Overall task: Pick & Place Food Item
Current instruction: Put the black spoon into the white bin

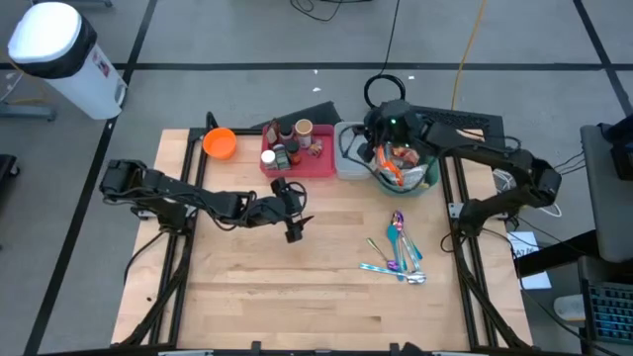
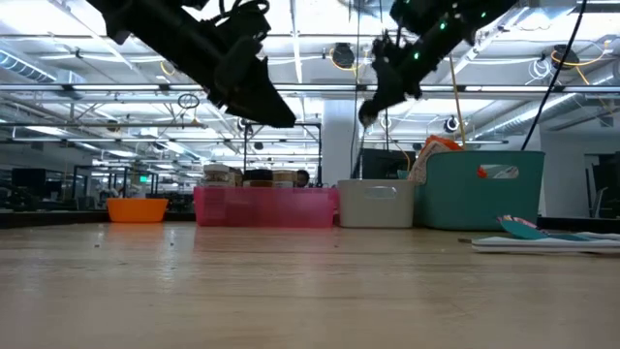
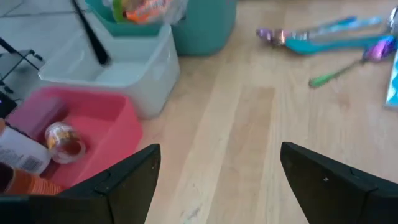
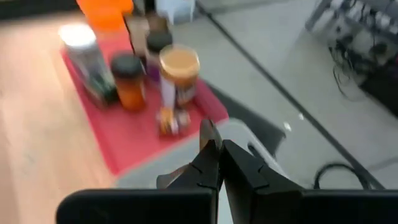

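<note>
While both arms hang above the wooden bench (image 1: pixel 297 287), the scene reads as follows:

Left claw: the left claw (image 1: pixel 294 225) sits over bare wood just in front of the pink tray; in the left wrist view its two dark fingers (image 3: pixel 127 180) stand wide apart with nothing between them; in the low view it is raised clear of the surface

Right claw: the right claw (image 1: pixel 374 138) hovers at the back of the bench, above the seam between the white bin and the teal bin; in its own wrist view the fingertips (image 4: pixel 214 155) are pressed together, empty

Pink tray: the pink tray (image 1: pixel 316 166) lies at the back centre; it carries several jars and bottles, among them a tan-lidded jar (image 4: pixel 179 65), a dark-lidded orange jar (image 4: pixel 129 81) and a white-capped bottle (image 4: pixel 84 53); a small round jar (image 3: pixel 64 140) lies near the tray's edge

Food items: the packaged food (image 1: pixel 399 163), orange and white wrappers, is piled in the teal bin (image 2: pixel 489 189); none is held by either claw

White bin: the white bin (image 2: pixel 376 204) stands between the pink tray and the teal bin, touching both or nearly so

Orange bowl: the orange bowl (image 1: pixel 220 142) rests left of the tray, apart from it

Cutlery: the coloured spoons and forks (image 1: pixel 399 252) lie loose on the right half of the bench, well apart from the left claw
</note>
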You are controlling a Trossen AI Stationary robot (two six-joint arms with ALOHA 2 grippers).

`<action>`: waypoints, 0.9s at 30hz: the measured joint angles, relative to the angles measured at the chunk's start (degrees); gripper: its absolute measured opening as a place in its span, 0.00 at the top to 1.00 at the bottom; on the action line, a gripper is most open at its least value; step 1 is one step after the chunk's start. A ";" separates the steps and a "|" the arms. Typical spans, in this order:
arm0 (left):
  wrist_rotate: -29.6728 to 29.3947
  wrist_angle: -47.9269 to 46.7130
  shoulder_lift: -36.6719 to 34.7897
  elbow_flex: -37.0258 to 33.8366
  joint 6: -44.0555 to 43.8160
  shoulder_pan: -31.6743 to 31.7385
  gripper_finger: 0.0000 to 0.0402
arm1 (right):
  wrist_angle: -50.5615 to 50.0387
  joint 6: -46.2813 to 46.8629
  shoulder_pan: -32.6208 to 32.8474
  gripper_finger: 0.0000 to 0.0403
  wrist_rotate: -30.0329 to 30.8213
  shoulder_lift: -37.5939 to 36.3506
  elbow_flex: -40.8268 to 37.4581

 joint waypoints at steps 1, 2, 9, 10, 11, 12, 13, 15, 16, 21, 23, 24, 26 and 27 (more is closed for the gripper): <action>0.00 0.33 0.14 0.10 -0.27 0.17 0.15 | -0.87 -0.69 -0.44 1.00 -0.06 0.82 0.00; -0.01 0.48 0.29 0.12 -0.43 0.23 0.15 | -1.54 -0.99 -0.76 1.00 -0.06 1.77 0.00; -0.03 -0.31 0.86 0.10 -1.01 0.23 0.15 | -2.74 -1.24 -0.73 1.00 -4.40 7.43 -0.11; -0.03 -0.43 0.92 0.08 -1.01 0.23 0.15 | -2.35 -1.21 -0.73 1.00 -5.28 8.20 -0.09; -0.03 -0.26 0.92 0.08 -1.01 0.23 0.15 | -2.39 -1.24 -0.75 1.00 -6.01 8.88 -0.09; -0.05 -0.22 0.90 0.08 -1.01 0.23 0.15 | -2.76 -1.24 -0.75 1.00 -6.10 9.49 -0.09; -0.05 -0.22 0.90 0.08 -0.99 0.23 0.15 | -2.77 -1.32 -0.75 0.99 -6.03 10.01 -0.09; -0.05 -0.28 0.90 0.08 -0.98 0.23 0.15 | -2.49 -2.20 -0.75 0.99 -5.98 10.79 -0.09; -0.06 -0.24 0.90 0.08 -0.98 0.23 0.15 | -2.17 -2.91 -0.75 0.99 -5.99 11.13 -0.09; -0.23 -0.22 0.90 0.08 -0.55 0.23 0.15 | -0.30 -5.65 -0.75 0.98 -5.79 11.83 -0.02; -0.23 -0.14 0.90 0.08 -0.54 0.23 0.15 | 1.21 -6.34 -0.66 0.95 -5.60 11.89 -0.04; -0.23 -0.20 0.90 0.08 -0.53 0.23 0.15 | 1.86 -6.72 -0.62 0.93 -5.60 11.89 -0.07; -0.24 -0.19 0.90 0.08 -0.53 0.23 0.15 | 3.31 -7.39 -0.60 0.87 -5.54 11.87 -0.07; -0.25 -0.18 0.90 0.08 -0.53 0.23 0.15 | 3.40 -7.58 -0.60 0.83 -5.51 11.87 -0.07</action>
